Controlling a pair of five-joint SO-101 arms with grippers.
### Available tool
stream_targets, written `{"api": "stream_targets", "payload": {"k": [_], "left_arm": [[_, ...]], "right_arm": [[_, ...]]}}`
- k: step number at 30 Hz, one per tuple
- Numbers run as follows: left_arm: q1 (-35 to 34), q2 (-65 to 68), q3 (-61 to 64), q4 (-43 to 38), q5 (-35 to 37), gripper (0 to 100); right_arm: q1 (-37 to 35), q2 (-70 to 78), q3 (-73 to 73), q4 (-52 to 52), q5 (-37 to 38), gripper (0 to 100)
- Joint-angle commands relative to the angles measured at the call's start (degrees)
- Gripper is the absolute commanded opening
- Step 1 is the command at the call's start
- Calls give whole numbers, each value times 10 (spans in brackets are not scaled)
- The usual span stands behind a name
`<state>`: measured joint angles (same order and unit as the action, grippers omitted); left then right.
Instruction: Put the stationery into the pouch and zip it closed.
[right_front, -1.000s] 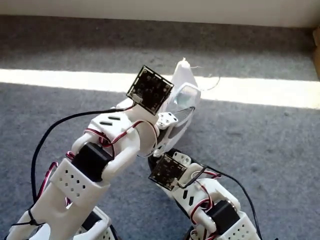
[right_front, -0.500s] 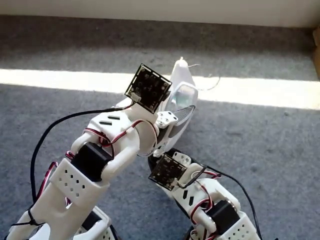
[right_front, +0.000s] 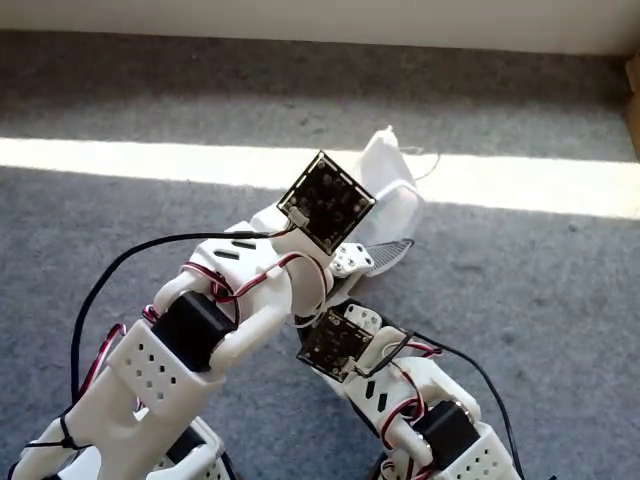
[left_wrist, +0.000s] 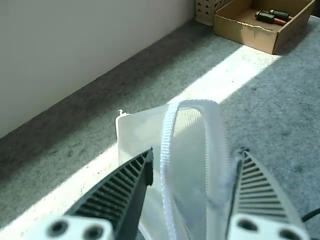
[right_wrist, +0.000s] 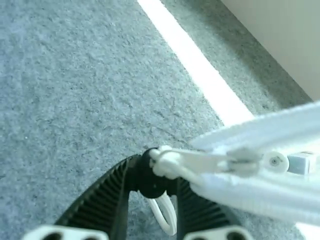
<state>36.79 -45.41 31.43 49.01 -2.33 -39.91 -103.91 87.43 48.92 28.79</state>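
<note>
Nearest the arms' bases, the right gripper (right_wrist: 152, 176) was found clamped on the near end of the pouch (right_front: 392, 205), with a white cord loop (right_wrist: 162, 216) hanging between its fingers. The pouch was white and translucent, with a ribbed zip tape (left_wrist: 167, 150) along its upper edge. It lay partly raised on the grey carpet (right_front: 520, 300), its far corner pointing up. Beyond that grip, the left gripper (left_wrist: 195, 154) was spread wide, one finger on each side of the pouch's upper part. Contact between those fingers and the fabric could not be confirmed. Between them the zip tape rose in an arch with its two sides apart. Contents of the pouch could not be made out. The pouch's far end lay in a sunlit band (right_front: 120, 160) crossing the carpet. A pale wall (left_wrist: 65, 50) stood behind, with a cardboard box (left_wrist: 250, 30) on the floor near it.
</note>
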Motion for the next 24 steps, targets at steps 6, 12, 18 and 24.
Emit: {"api": "stream_targets", "payload": {"k": [6, 12, 18, 24], "left_arm": [[2, -9, -30, -4, -23, 259], [-4, -18, -53, 24, -17, 260], [-11, -19, -64, 26, -17, 260], [-49, -19, -136, 91, -14, 259]], "right_arm": [[-5, -10, -3, -21, 6, 5], [-5, -10, -3, -21, 6, 5], [-5, -10, -3, -21, 6, 5], [-5, -10, -3, -21, 6, 5]]}}
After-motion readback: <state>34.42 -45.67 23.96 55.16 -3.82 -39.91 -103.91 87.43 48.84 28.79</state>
